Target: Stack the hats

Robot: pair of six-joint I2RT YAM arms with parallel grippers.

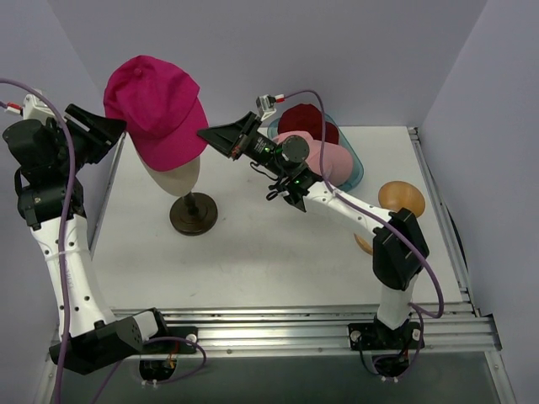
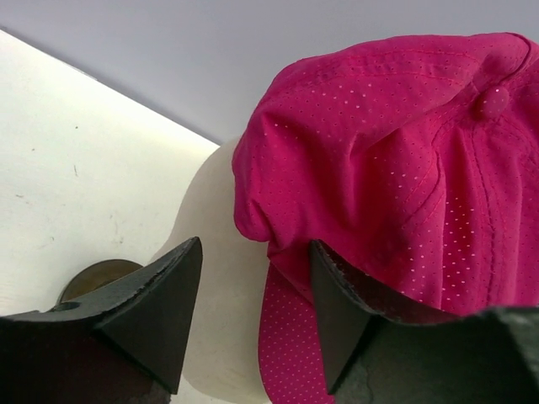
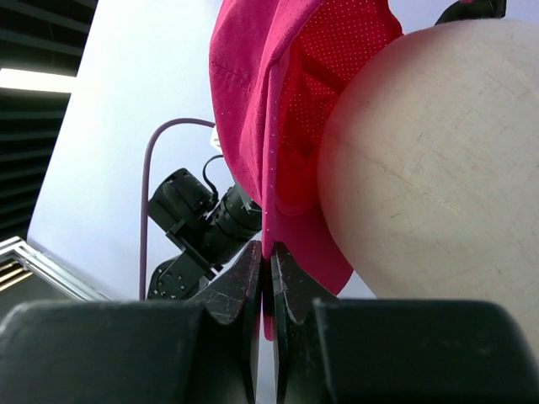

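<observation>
White tabletop (image 1: pixel 278 252) carries everything. Left of its middle, a cream egg-shaped head form (image 1: pixel 174 175) stands on a dark round base (image 1: pixel 193 215). The magenta peaked fabric cap (image 1: pixel 160 105) sits tilted over the top of the form. At the back, just right of the middle, a clear teal plastic tray (image 1: pixel 359 172) holds a dark red fabric hat (image 1: pixel 307 122) behind overlapping pale pink fabric hats (image 1: pixel 333 160). The right gripper (image 3: pixel 265 261) reaches in from the right, its jaws pressed narrow on the cap's lower edge. The left gripper (image 2: pixel 257 252) hangs at the cap's left side, its jaws spread apart and clasping nothing, with one fingertip just beside the cap's rim.
</observation>
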